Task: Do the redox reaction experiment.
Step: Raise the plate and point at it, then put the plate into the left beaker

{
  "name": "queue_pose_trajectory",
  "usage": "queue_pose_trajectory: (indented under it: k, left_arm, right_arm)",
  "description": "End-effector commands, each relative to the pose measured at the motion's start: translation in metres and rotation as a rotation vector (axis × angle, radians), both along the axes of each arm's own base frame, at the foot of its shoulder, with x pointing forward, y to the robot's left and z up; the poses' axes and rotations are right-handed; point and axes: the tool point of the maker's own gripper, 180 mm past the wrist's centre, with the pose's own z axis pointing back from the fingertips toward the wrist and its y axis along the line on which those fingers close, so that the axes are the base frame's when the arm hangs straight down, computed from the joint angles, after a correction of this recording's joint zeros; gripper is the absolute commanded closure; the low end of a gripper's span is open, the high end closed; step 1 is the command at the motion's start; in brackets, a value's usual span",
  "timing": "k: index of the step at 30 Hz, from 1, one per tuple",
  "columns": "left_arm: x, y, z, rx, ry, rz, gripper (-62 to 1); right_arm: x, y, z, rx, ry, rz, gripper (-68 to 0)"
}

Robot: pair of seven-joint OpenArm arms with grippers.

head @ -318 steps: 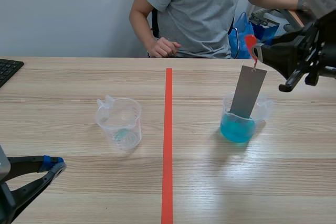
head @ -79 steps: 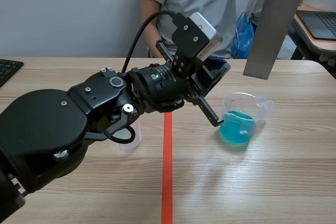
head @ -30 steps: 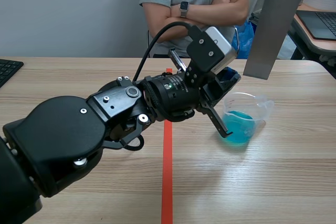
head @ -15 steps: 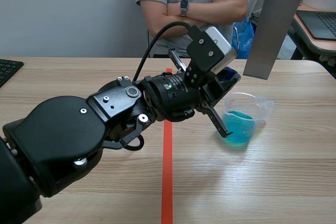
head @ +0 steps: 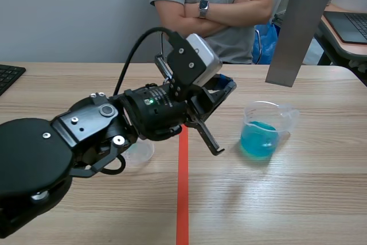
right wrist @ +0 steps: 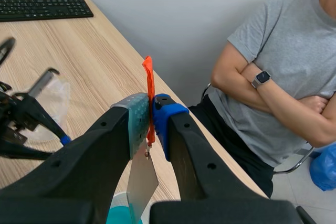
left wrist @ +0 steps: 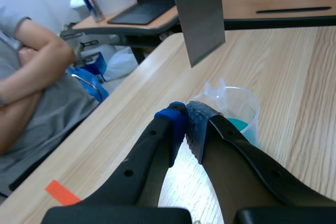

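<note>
A clear beaker of blue liquid (head: pixel 261 135) stands right of the red tape line. High above it hangs a grey metal plate (head: pixel 295 32). In the right wrist view, my right gripper (right wrist: pixel 151 103) is shut on the plate's orange-red tag (right wrist: pixel 148 77), and the plate (right wrist: pixel 140 182) dangles beneath it. My left arm reaches across the middle; its gripper (head: pixel 217 147) is shut on nothing, with its tip just left of the blue beaker (left wrist: pixel 236 109). An empty clear beaker (head: pixel 140 150) left of the line is mostly hidden behind that arm.
A person (head: pixel 221 10) sits across the table with arms crossed. A black keyboard (head: pixel 8 76) lies at the far left edge. Desks with laptops stand beyond the table's right end.
My left gripper has drawn back leftward from the blue beaker. The plate, standing in the blue liquid 10.6 s ago, now hangs above it, unmoved over the last seconds.
</note>
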Motion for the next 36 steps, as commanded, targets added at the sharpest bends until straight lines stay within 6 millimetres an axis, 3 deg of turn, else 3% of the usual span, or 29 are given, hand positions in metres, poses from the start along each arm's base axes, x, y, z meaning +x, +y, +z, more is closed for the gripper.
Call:
queue_pose_trajectory:
  k: [1,12,22,36]
  left_arm:
    - [-0.003,0.002,0.022,-0.044,-0.048,-0.003,-1.8]
    - [-0.029,0.054,0.035,-0.016,-0.088,0.057,-1.8]
    - [-0.04,0.121,0.038,0.078,-0.111,0.18,-1.8]
    - [-0.057,0.21,0.023,0.189,-0.059,0.373,-1.8]
  right_arm:
    - [-0.001,-0.001,0.012,0.014,-0.031,0.009,-0.6]
    - [-0.001,-0.001,0.012,0.014,-0.031,0.009,-0.6]
    - [-0.001,-0.001,0.012,0.014,-0.031,0.009,-0.6]
    - [-0.001,-0.001,0.012,0.014,-0.031,0.009,-0.6]
